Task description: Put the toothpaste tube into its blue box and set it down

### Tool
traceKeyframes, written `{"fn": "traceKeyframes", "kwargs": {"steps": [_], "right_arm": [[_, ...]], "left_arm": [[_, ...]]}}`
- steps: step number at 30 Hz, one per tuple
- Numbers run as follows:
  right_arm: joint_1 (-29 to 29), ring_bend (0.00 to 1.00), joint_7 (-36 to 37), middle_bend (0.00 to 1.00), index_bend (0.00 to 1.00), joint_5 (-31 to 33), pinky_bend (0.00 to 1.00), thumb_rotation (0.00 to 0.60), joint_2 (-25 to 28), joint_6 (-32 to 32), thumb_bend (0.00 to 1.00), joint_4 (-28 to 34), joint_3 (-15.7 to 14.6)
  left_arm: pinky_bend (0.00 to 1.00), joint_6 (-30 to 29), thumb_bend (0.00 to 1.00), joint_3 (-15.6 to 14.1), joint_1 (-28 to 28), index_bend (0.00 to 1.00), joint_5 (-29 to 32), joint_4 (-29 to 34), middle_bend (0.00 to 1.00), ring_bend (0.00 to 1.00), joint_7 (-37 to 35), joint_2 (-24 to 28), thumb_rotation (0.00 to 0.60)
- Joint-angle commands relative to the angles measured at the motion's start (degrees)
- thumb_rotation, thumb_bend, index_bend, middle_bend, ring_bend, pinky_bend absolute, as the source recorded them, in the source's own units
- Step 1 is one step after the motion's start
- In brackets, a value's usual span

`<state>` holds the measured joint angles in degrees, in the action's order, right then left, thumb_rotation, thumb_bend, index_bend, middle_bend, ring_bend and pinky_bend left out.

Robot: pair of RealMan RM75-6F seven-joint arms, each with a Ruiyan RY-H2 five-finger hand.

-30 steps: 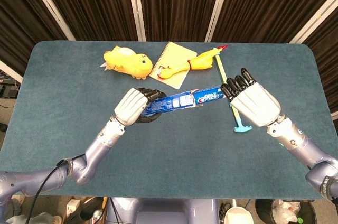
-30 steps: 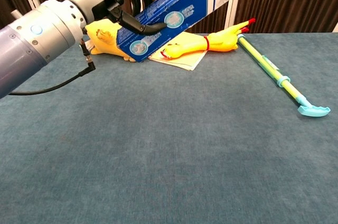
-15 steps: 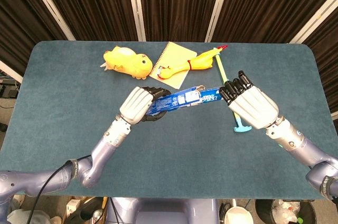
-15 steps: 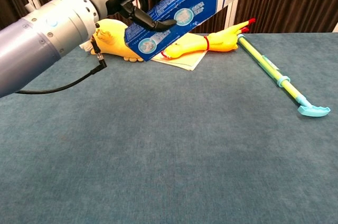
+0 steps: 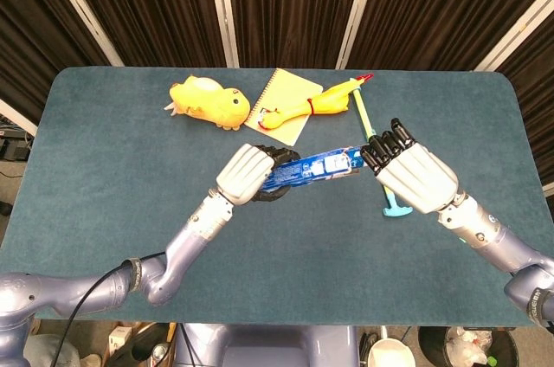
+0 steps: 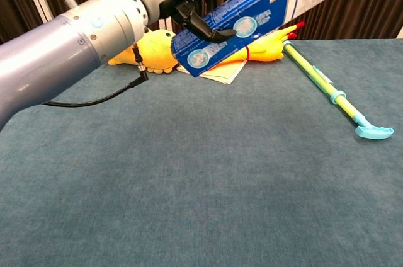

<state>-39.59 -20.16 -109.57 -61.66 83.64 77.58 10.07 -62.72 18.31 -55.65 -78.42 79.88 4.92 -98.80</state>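
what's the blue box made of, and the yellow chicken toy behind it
The blue box looks like thin glossy printed cardboard: flat panels, sharp folds, and an open end flap. The yellow chicken toy appears to be smooth rubber or soft vinyl, judging by its slight sheen and limp moulded shape.

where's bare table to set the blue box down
The near half of the table is bare, in front of both hands and left of the green stick. The far middle is crowded: yellow duck, notepad, rubber chicken.
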Motion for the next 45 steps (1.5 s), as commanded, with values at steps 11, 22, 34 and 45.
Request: {"fn": "traceKeyframes", "kwargs": {"steps": [11, 22, 34, 45], "right_arm": [[0.2, 0.57, 1.2, 0.69, 0.75, -0.2, 0.41, 0.6, 0.3, 1.3, 0.45, -0.6, 0.0], [0.5, 0.57, 1.4, 0.69, 0.75, -0.2, 0.41, 0.6, 1.1, 2.5, 0.45, -0.5, 0.4], [0.8, 0.44, 0.5, 0.63, 0.54, -1.3, 0.37, 0.6, 1.4, 4.8, 0.45, -1.5, 0.9], [2.1, 0.29, 0.5, 0.51, 0.31, -0.1, 0.27, 0.6, -0.1, 8.6, 0.43, -4.0, 2.0]], "left_arm": [[0.62, -3.3, 0.48, 0.9, -1.7, 0.46, -2.5, -3.8, 0.59, 0.56, -1.0, -4.0, 0.6], [0.62, -4.3, 0.48, 1.7, -3.7, 0.46, -3.3, -8.3, 0.6, 0.56, -2.7, -7.7, 0.6], [0.62, -7.0, 0.48, 3.2, -6.1, 0.46, -4.4, -15.4, 0.6, 0.56, -5.8, -13.4, 0.6], [0.62, -9.9, 0.48, 3.6, -6.9, 0.46, -5.7, -19.3, 0.59, 0.56, -9.5, -15.6, 0.6]]}}
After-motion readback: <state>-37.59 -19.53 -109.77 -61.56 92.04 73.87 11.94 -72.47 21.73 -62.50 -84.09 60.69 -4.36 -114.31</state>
